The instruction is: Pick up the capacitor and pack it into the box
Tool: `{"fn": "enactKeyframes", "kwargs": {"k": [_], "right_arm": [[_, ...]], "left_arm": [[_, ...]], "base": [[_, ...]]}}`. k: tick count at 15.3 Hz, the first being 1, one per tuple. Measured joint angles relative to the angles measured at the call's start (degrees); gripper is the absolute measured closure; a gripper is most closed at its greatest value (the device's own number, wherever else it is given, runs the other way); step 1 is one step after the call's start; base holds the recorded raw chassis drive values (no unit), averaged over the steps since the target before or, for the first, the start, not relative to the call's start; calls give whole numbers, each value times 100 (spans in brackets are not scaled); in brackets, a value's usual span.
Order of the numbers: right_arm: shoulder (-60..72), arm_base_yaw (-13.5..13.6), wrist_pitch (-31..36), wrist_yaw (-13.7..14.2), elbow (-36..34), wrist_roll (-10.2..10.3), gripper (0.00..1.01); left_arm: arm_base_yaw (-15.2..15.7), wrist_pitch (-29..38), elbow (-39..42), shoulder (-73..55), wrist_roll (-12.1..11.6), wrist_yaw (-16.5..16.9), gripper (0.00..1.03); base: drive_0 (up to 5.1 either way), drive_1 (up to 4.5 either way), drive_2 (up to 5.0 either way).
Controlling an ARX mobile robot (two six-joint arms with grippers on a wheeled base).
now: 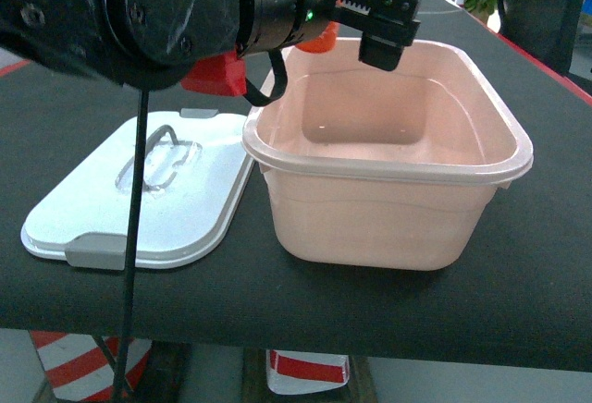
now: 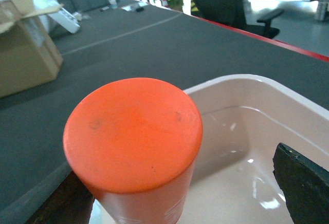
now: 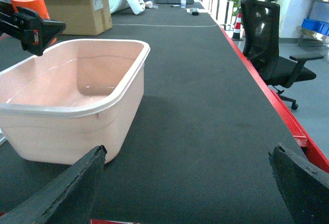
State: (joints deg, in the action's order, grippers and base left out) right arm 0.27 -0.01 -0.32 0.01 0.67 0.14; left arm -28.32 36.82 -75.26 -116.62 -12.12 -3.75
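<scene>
The left claw [image 1: 356, 24] reaches for a smooth orange cylindrical capacitor [image 2: 134, 142] above the glossy pale pink plastic box [image 1: 388, 158]; the right claw's [image 3: 185, 183] fingers spread wide.

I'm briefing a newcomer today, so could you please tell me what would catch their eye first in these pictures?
First the orange capacitor, a flat-topped cylinder filling the left wrist view, poised at the rim of the pale pink box. The box stands open and empty mid-table, its white lid lying flat to its left. The left gripper hangs over the box's far rim.
</scene>
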Motion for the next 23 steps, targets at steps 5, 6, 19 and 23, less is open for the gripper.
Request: {"fn": "enactKeyframes", "kwargs": {"k": [5, 6, 19, 23], "right_arm": [[0, 0, 0, -2, 0, 0, 3], [0, 0, 4, 0, 0, 2, 3], [0, 0, 4, -2, 0, 0, 3], [0, 0, 2, -2, 0, 2, 3]], "left_arm": [[-157, 625, 122, -179, -1491, -481, 5], [-131, 542, 103, -186, -1534, -474, 5], [-107, 168, -39, -146, -728, -667, 5], [-114, 72, -50, -66, -728, -616, 5]], "base": [[0, 0, 0], [0, 0, 0], [0, 0, 0], [0, 0, 0]]}}
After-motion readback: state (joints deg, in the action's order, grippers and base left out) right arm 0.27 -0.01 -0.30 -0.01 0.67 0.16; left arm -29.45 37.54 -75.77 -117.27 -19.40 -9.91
